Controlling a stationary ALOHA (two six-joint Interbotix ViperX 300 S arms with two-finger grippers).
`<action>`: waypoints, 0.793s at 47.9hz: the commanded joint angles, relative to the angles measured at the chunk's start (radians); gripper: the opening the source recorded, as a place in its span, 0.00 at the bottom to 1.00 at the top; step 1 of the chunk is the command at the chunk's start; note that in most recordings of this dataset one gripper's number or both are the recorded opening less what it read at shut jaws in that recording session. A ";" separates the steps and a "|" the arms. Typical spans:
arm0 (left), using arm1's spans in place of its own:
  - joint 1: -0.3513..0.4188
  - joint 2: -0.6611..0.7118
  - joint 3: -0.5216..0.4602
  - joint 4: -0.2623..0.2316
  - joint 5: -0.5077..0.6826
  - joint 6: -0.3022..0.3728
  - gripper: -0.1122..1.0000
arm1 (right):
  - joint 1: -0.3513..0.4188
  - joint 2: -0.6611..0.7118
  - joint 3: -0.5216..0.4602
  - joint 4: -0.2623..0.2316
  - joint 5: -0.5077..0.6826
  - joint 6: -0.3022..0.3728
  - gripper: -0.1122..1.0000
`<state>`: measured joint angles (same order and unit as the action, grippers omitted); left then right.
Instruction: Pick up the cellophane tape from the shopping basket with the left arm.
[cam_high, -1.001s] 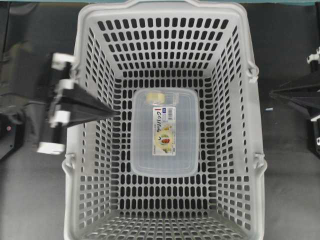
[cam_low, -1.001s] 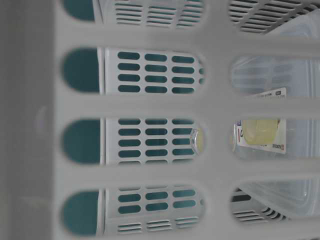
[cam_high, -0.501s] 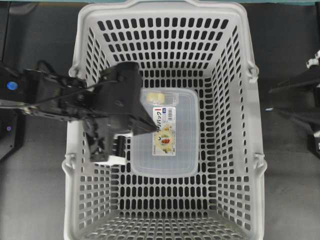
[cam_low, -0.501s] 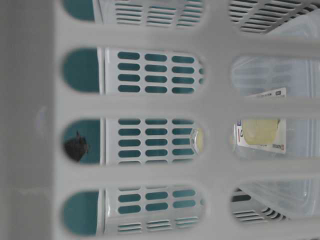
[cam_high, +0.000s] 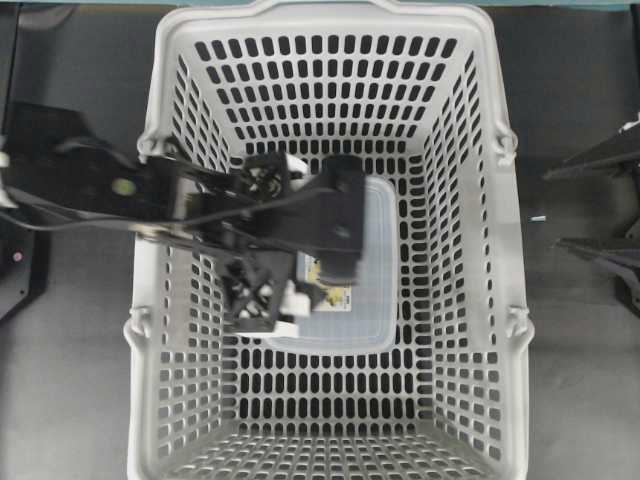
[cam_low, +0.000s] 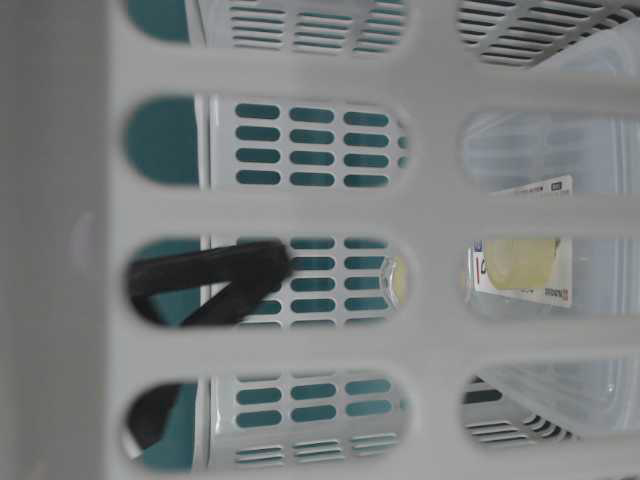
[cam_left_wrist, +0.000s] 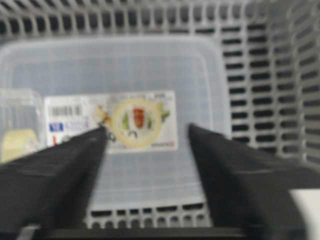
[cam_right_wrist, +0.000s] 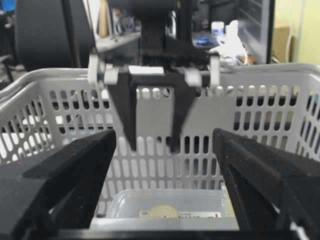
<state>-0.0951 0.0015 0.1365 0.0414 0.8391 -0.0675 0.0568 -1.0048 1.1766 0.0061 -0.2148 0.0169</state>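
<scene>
The grey shopping basket (cam_high: 480, 330) holds a large clear food box (cam_high: 375, 290) with a printed label. The cellophane tape, a small clear holder with a pale yellow ring, lies on the box's end at the far left of the left wrist view (cam_left_wrist: 16, 135). The arm hides it in the overhead view. My left gripper (cam_high: 258, 240) hangs open and empty inside the basket, fingers pointing down, high above the box's long edge (cam_left_wrist: 147, 129). Its tips frame the label, to the right of the tape. My right gripper (cam_high: 552, 210) is open and empty outside the basket's right wall.
The box (cam_left_wrist: 150, 65) covers part of the basket floor. The slotted basket walls (cam_right_wrist: 50, 115) rise on all sides of it. The left gripper (cam_right_wrist: 152, 146) shows from the right wrist view, above the box (cam_right_wrist: 165, 197). Dark tabletop (cam_high: 580, 380) flanks the basket.
The left arm has swung further into the basket and turned its fingers down over the box. A black finger now shows in the table-level view. The right gripper has barely moved.
</scene>
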 joint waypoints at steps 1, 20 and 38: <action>-0.002 0.038 -0.060 0.003 0.035 -0.005 0.79 | 0.008 0.005 -0.023 0.002 -0.006 0.000 0.78; -0.003 0.184 -0.084 0.003 0.052 -0.008 0.91 | 0.017 0.005 -0.023 0.003 -0.008 0.000 0.78; 0.018 0.207 -0.028 0.003 0.037 -0.011 0.91 | 0.028 0.005 -0.021 0.003 -0.005 0.000 0.78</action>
<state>-0.0874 0.2148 0.1028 0.0414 0.8866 -0.0767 0.0813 -1.0048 1.1750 0.0061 -0.2148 0.0169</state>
